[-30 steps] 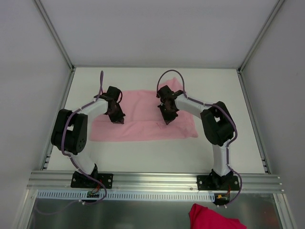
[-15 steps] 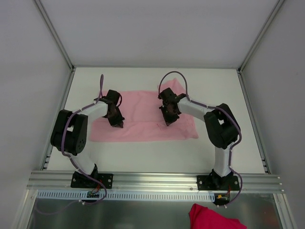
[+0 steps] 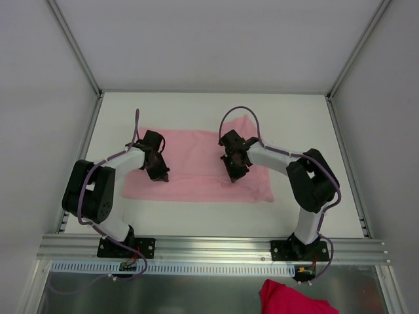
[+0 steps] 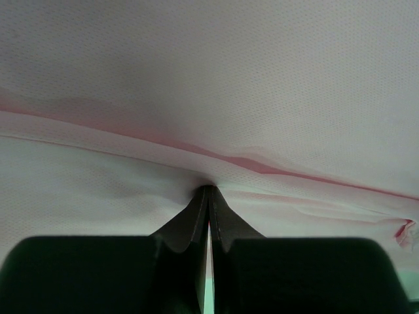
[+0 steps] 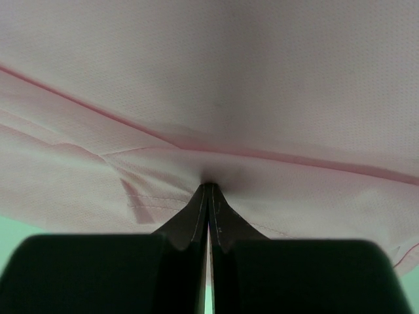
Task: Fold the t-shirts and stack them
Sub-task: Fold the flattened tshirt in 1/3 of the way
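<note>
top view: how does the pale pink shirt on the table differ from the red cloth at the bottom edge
The pale pink shirt is very light; the red cloth is a deep red-pink. The shirt lies spread flat on the white table; the cloth is bunched below the rail, cut off by the frame. The left hand and right hand are shut on the shirt; nothing touches the cloth. Both look like fabric.

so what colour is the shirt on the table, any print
The t-shirt is plain pale pink, no print, seen best in the top external view.
</note>
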